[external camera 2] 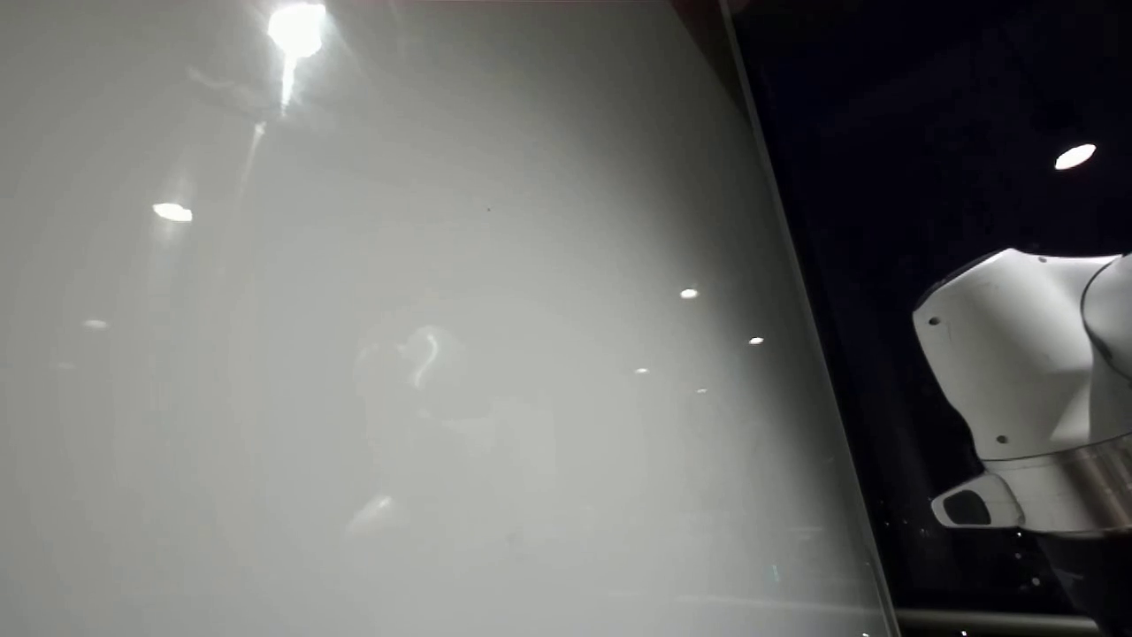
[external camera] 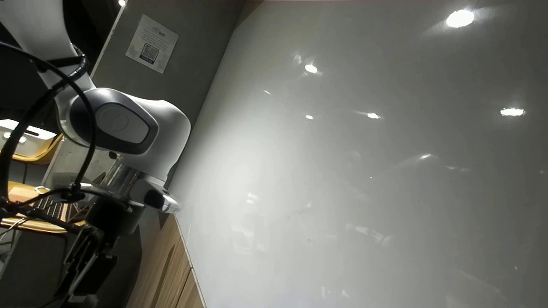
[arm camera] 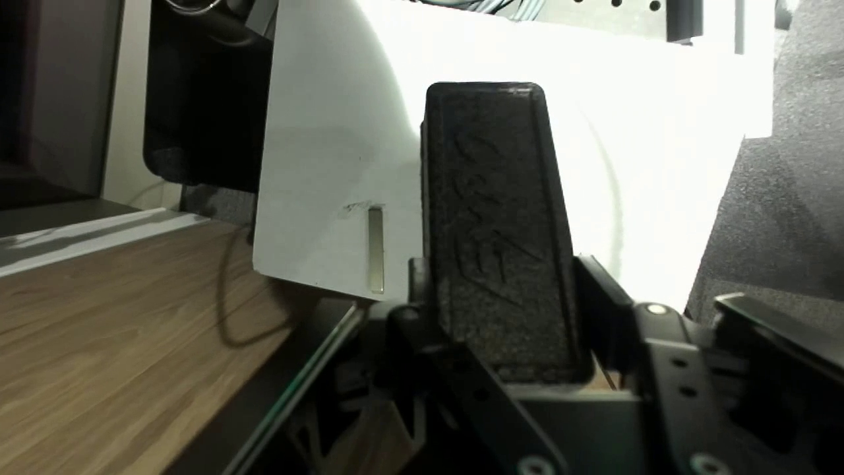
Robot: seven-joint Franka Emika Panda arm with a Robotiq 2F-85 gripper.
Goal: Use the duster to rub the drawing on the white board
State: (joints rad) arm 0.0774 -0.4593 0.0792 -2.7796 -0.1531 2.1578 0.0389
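Observation:
In the wrist view, the duster [arm camera: 491,178] is a dark oblong block with marks scored on its face. My gripper [arm camera: 508,290] is shut on its lower part, one finger against each side, and the rest sticks out beyond the fingertips. The white board [external camera: 342,192] fills most of both exterior views, glossy with bright light reflections. The arm with my gripper stands left of the board's edge in an exterior view, apart from its face. Elsewhere the arm shows right of the board [external camera 2: 486,442], the gripper lost in the dark. No drawing shows; it is hidden or out of view.
A grey wall with a notice [external camera: 152,44] meets the board's side. Wood-grain surface [arm camera: 99,356] lies below, beside a white flat panel [arm camera: 323,165] beyond the duster. A black object [arm camera: 204,105] stands at the upper left. Black cables [external camera: 87,111] loop along the arm.

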